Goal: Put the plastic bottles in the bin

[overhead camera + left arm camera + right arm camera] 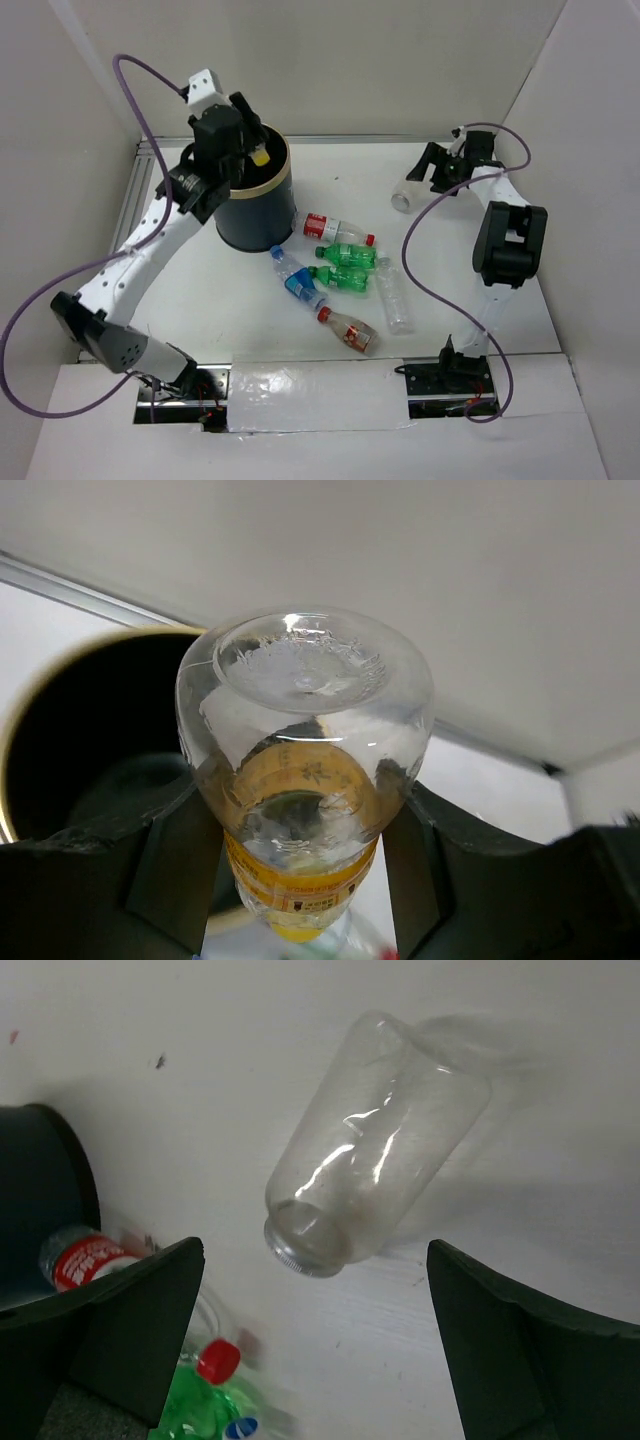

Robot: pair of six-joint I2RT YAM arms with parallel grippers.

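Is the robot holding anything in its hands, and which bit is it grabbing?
The left gripper pinches a clear yellow-labelled plastic bottle by its labelled middle. The right gripper is open, holding nothing.

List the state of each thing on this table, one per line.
Bin: upright, open-topped.
Left gripper: shut on yellow-label bottle.
Yellow-label bottle: held cap-down over bin.
Right gripper: open, straddling capless bottle.
Capless bottle: lying on table, ungripped.
Red-label bottles: two, lying loose.
Green bottles: two, lying loose.
Blue-label bottle: lying loose.
Clear bottle: lying loose.
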